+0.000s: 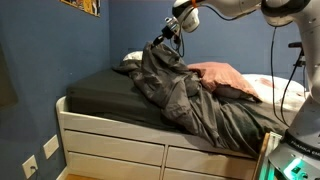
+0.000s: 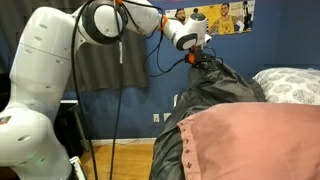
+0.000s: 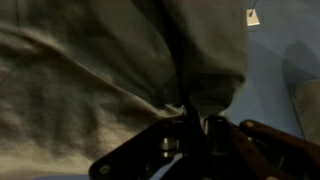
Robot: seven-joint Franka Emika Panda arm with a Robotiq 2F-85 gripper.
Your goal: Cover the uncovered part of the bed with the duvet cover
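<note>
The bed (image 1: 110,125) has a white panelled-drawer base and a dark charcoal sheet (image 1: 105,90), bare on its near-left part. The grey rumpled duvet cover (image 1: 190,95) lies across the middle and hangs over the front edge. One corner is lifted into a peak. My gripper (image 1: 166,35) is shut on that peak, above the bed near the blue wall. It shows in an exterior view (image 2: 203,57) too, with the duvet cover (image 2: 220,90) draping below. In the wrist view the jaws (image 3: 192,120) pinch a fold of the duvet cover (image 3: 90,70).
A pink pillow (image 1: 222,73) lies at the bed's far side; it fills the foreground in an exterior view (image 2: 250,140). A white pillow (image 2: 290,85) sits behind. The blue wall (image 1: 40,50) carries a poster (image 2: 225,15). Cables (image 2: 118,90) hang from the arm.
</note>
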